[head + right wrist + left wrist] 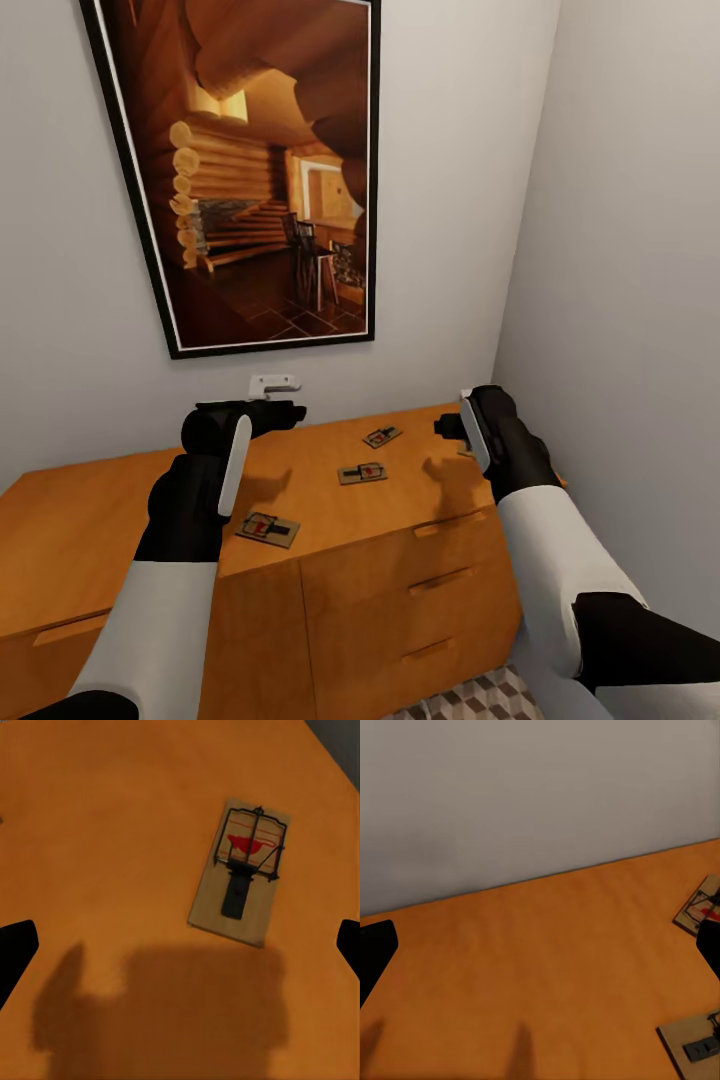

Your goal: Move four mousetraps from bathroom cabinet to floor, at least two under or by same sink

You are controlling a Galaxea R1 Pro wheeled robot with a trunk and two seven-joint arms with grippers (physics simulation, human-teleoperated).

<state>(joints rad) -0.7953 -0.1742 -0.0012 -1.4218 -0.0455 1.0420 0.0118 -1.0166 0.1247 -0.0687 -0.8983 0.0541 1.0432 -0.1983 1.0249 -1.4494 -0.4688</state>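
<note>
Four mousetraps (pixel 268 528) (pixel 362 473) (pixel 382 436) lie on the cabinet (pixel 90 530) top between twelve and six o'clock, and we judge none delivered, both the left gripper (pixel 262 411) and right gripper (pixel 452 424) hovering released and empty.

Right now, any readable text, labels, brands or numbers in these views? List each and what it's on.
None readable.
Mousetrap: a red mark on its wooden base, a shape rather than letters.
Other mousetraps on the cabinet: red marks too small to read.
Framed picture: log-cabin interior, no lettering.
</note>
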